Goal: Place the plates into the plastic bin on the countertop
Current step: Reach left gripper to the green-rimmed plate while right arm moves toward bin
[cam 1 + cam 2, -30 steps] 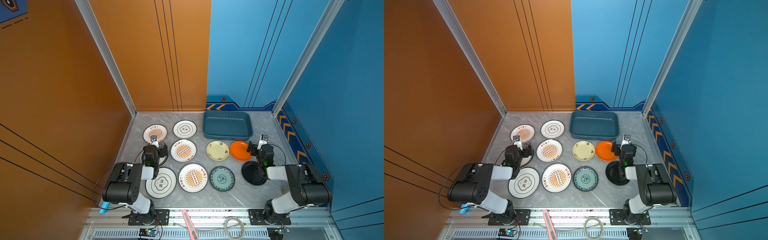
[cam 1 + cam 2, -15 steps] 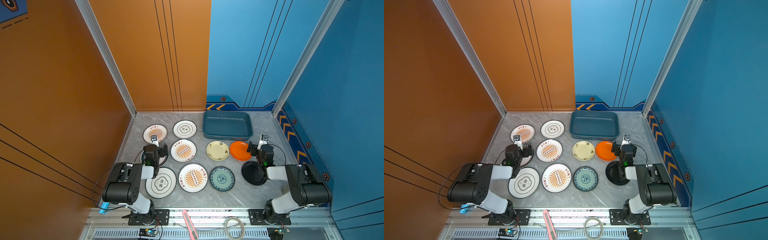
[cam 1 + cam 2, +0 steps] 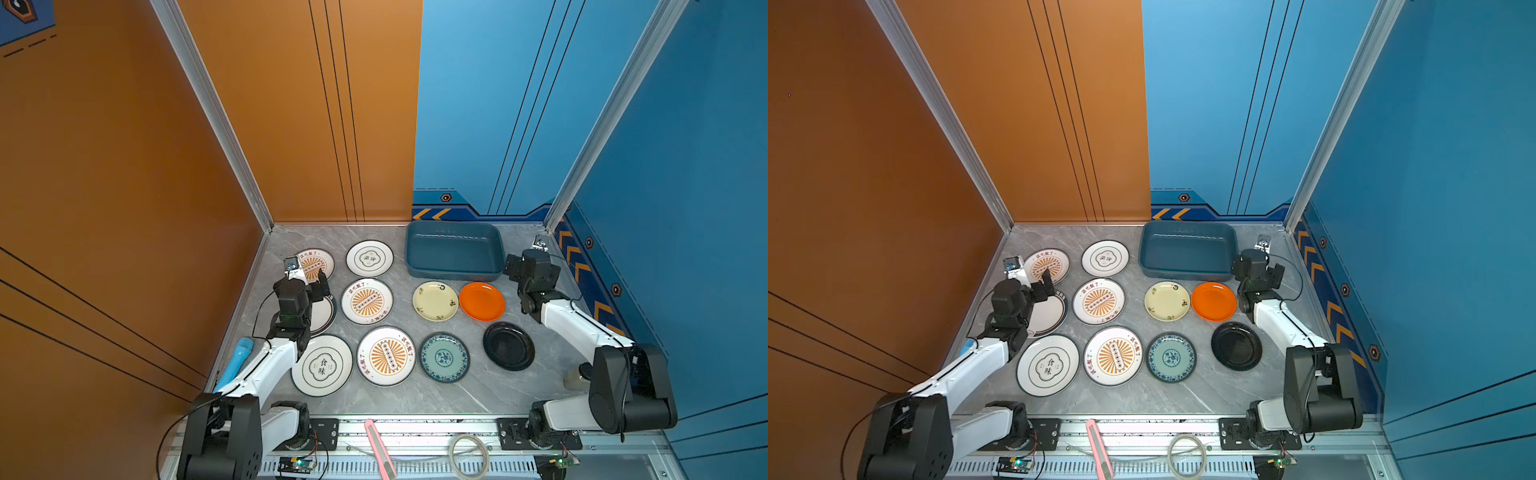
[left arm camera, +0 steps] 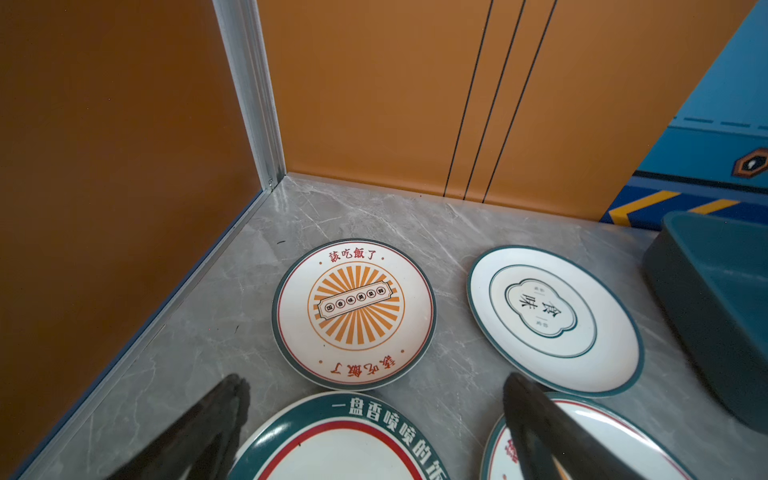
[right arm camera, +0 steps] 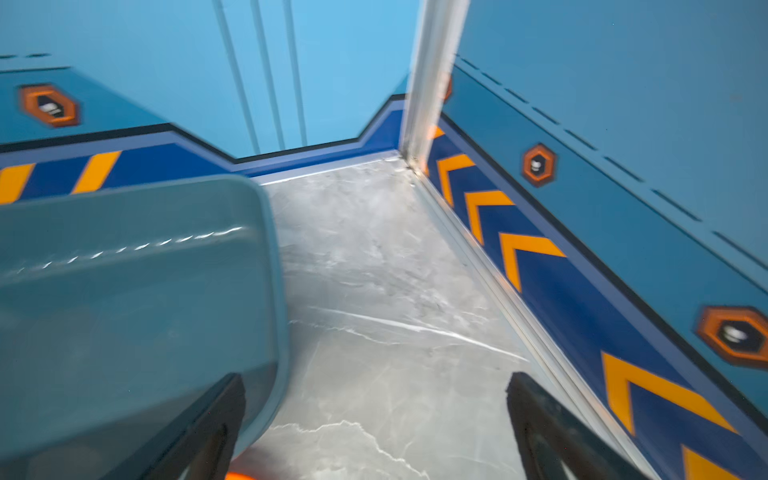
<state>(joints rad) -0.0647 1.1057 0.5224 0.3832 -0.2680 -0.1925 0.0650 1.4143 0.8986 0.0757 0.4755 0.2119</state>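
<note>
Several plates lie flat on the grey countertop [image 3: 478, 395]: sunburst plates [image 3: 367, 301] [image 3: 386, 355] [image 3: 313, 264], quatrefoil plates [image 3: 369, 258] [image 3: 322, 365], and cream [image 3: 435, 301], orange [image 3: 482, 301], black [image 3: 508, 345] and teal-patterned [image 3: 444, 356] ones. The empty plastic bin [image 3: 454, 251] stands at the back. My left gripper [image 4: 374, 384] hangs open above a teal-banded plate [image 4: 332, 440], short of the back-left sunburst plate [image 4: 353, 311]. My right gripper [image 5: 376, 380] is open beside the bin's right end [image 5: 124, 291], over bare countertop.
Orange walls close the left and back-left, blue walls the back-right and right, with aluminium posts in the corners. A pink utility knife [image 3: 380, 446] and a cable coil [image 3: 469, 455] lie on the front rail. A blue-handled object [image 3: 237, 361] sits at the left edge.
The right arm has risen off the black plate and reached back toward the bin's right end. The left gripper has risen. No plate has moved.
</note>
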